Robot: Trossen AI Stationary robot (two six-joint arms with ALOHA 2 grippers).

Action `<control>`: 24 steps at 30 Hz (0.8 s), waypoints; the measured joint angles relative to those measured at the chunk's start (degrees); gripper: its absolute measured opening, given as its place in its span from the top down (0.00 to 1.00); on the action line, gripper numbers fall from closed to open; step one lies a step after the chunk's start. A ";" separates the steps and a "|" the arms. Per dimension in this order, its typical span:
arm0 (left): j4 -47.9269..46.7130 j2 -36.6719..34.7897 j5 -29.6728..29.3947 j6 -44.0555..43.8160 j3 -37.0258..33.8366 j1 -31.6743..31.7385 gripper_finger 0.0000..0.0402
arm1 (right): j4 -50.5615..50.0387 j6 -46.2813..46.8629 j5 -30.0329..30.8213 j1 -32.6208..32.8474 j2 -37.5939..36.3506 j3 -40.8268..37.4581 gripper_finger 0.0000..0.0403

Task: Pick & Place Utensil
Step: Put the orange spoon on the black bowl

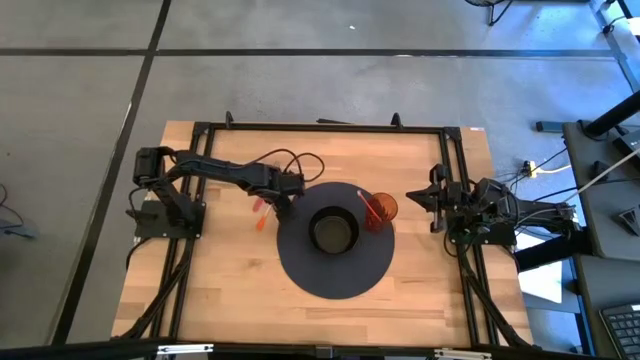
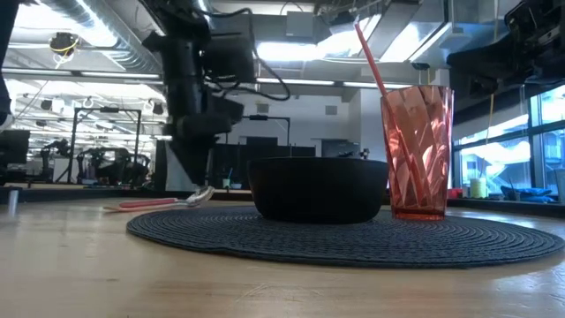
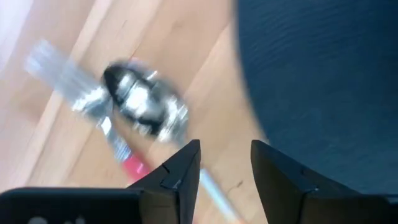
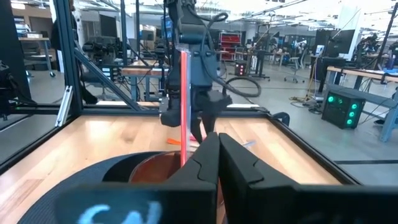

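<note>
A spoon (image 3: 146, 106) with a shiny bowl and an orange handle lies on the wooden table beside a fork (image 3: 59, 68), just left of the round dark placemat (image 1: 300, 270). Both show in the high view (image 1: 261, 212), and the spoon shows in the low view (image 2: 168, 203). My left gripper (image 3: 225, 144) is open and points down just above the spoon's neck (image 1: 283, 203). My right gripper (image 4: 217, 140) is shut and empty at the table's right (image 1: 412, 198), right of the red cup (image 1: 383, 207).
A black bowl (image 1: 333, 231) stands in the middle of the placemat. The red faceted cup (image 2: 417, 150) stands on the mat's right part with a red stick (image 2: 371, 57) leaning inside it. A black frame (image 1: 320, 127) runs along the table's edges.
</note>
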 joint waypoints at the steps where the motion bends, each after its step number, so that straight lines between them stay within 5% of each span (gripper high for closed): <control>1: -1.38 0.06 -0.49 -1.27 0.03 0.00 0.66 | -0.18 -0.01 0.00 -0.01 0.00 0.00 0.99; 24: -1.75 8.31 0.44 1.42 -0.93 3.24 0.69 | -0.72 -0.12 0.01 0.00 -0.02 -0.02 0.99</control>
